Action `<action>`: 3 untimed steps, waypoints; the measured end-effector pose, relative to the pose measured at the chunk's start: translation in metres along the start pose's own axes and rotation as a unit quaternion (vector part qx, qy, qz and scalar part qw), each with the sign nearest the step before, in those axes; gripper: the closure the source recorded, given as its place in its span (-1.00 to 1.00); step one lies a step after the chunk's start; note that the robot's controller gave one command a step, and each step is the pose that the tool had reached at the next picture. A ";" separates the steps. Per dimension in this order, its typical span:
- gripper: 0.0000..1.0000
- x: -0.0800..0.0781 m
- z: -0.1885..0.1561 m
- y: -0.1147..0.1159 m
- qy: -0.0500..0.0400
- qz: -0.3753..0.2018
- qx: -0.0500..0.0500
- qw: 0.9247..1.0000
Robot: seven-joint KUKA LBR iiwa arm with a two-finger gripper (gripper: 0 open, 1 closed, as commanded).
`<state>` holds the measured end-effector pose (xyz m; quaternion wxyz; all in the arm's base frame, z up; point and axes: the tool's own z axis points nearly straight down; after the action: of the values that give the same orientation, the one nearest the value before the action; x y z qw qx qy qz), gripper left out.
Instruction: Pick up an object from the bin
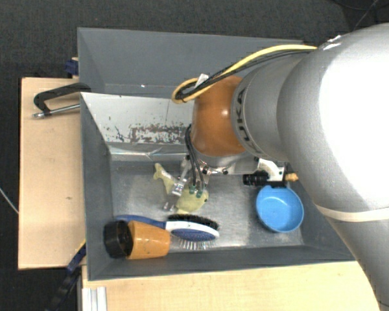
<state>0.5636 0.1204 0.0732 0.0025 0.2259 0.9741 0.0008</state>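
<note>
Gripper hangs low over the floor of the grey bin, below the arm's orange wrist cover, and whether it is clenched or released cannot be told. Right under its tip, touching or nearly so, lies a pale yellow-green lump. Just beyond the lump sits a blue-and-white brush with dark bristles, next to an orange cylinder with a black end. A blue bowl lies well apart on the arm's side.
</note>
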 end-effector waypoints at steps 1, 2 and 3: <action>-1.00 -0.001 -0.002 0.001 0.000 -0.001 0.000 1.000; 1.00 -0.002 -0.002 0.002 -0.001 -0.001 -0.001 1.000; 1.00 -0.003 -0.021 0.004 0.000 -0.002 -0.001 1.000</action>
<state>0.5675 0.1224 0.0943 0.0031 0.2242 0.9745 0.0017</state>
